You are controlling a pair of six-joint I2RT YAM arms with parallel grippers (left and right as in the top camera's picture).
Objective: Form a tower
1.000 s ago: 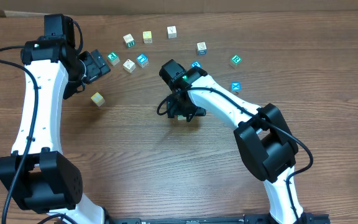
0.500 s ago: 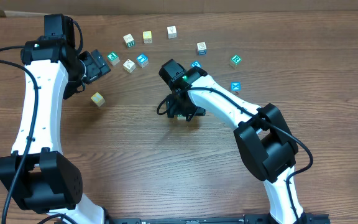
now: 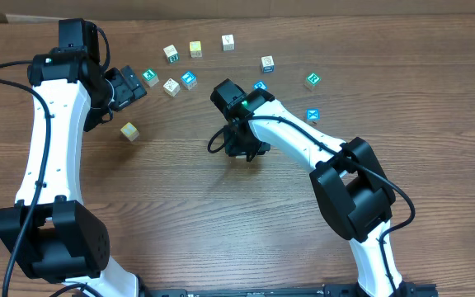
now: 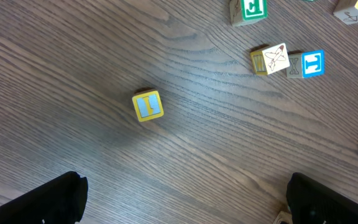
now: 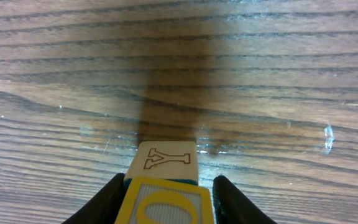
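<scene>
A yellow-framed wooden O cube point(image 5: 166, 205) is pinched by the right tool point(image 5: 168, 182) on top of the tower point(image 5: 165, 160) of wooden alphabet cubes (pale Y-engraved side, teal edge) near the middle of the tabletop point(image 5: 291, 74), presumably for seating or squaring there; the left tool point(image 4: 185, 199) is held spread wide, well apart.

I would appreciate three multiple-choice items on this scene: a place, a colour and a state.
1. Where are the right arm's fingers? A. mid-table, against a lettered cube's sides B. among the far cubes C. off the table
2. What colour frames the lone cube below the left wrist? A. red B. yellow C. purple
3. The left arm's fingers are: A. shut on a cube B. open, empty C. shut, empty
Answers: 1 A, both touch it; 2 B, yellow border; 3 B, wide apart, nothing between.
</scene>
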